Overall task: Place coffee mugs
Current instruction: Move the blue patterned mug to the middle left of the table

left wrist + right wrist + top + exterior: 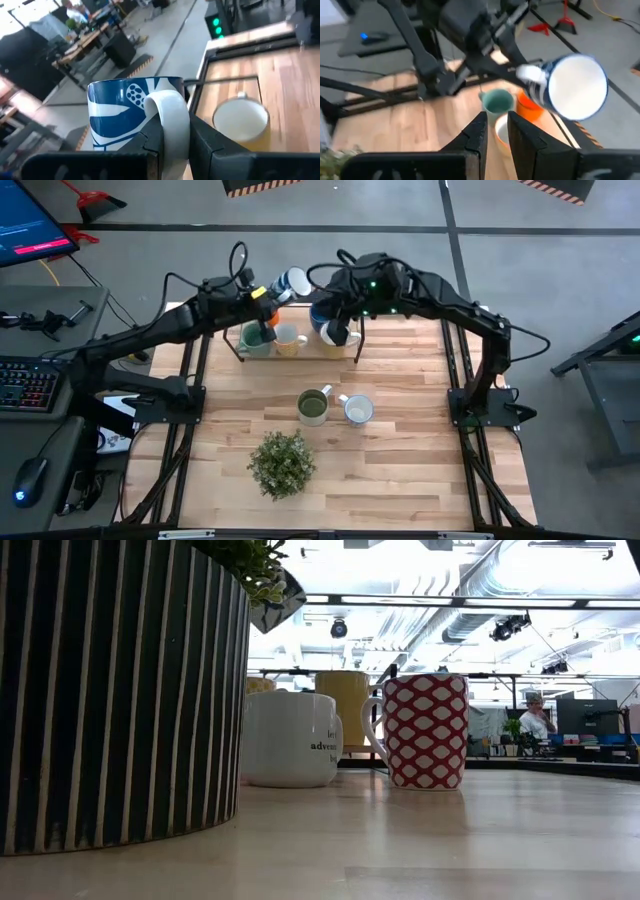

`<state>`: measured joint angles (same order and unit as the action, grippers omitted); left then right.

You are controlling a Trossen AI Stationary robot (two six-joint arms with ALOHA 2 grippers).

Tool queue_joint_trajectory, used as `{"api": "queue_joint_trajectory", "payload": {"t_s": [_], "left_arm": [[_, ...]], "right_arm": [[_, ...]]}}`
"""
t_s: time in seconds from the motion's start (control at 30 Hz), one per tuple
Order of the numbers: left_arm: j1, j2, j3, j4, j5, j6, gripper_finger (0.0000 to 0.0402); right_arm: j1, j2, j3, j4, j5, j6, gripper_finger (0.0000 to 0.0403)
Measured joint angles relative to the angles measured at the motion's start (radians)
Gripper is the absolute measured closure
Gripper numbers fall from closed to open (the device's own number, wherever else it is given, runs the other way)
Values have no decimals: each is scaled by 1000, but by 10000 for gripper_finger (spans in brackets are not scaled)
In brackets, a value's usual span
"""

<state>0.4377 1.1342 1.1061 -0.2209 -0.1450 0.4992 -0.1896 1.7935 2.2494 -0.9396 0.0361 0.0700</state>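
While the left pincer (175,145) pinches a blue mug (132,112) (by its handle), the right pincer (496,131) looks nearly pressed together.

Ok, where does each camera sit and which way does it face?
High view: overhead, looking straight down; both dark arms show.
Low view: tabletop height, looking level past a striped plant pot and a red-and-white patterned mug into the room; no arm shows.
Left wrist view: on the left arm, facing beyond the table's edge; left claw shut on a blue-and-white ceramic mug by its handle.
Right wrist view: on the right arm, facing the left arm; right claw at the bottom.
Shared: high and both wrist views show the blue-and-white mug.
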Motion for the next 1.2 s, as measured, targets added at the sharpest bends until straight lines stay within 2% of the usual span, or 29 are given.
{"api": "queue_joint_trajectory", "payload": {"t_s": [0.2,0.27,0.47,0.63,0.87,1.2], "left_arm": [[23,-7,-33,1,152,-51,360],[22,-28,-57,-16,172,-73,360],[-17,-146,-163,-27,164,-159,360],[-96,-277,-244,-8,165,-236,360],[-217,-401,-368,-10,93,-340,360],[-334,-514,-603,171,42,-479,360]], "right_arm": [[32,-10,0,-116,151,3,347],[37,-14,0,-140,181,5,347],[33,-14,0,-156,208,8,347],[33,-14,0,-156,223,8,347],[33,-14,0,-155,250,25,347],[30,-14,0,-144,249,35,347]]}}
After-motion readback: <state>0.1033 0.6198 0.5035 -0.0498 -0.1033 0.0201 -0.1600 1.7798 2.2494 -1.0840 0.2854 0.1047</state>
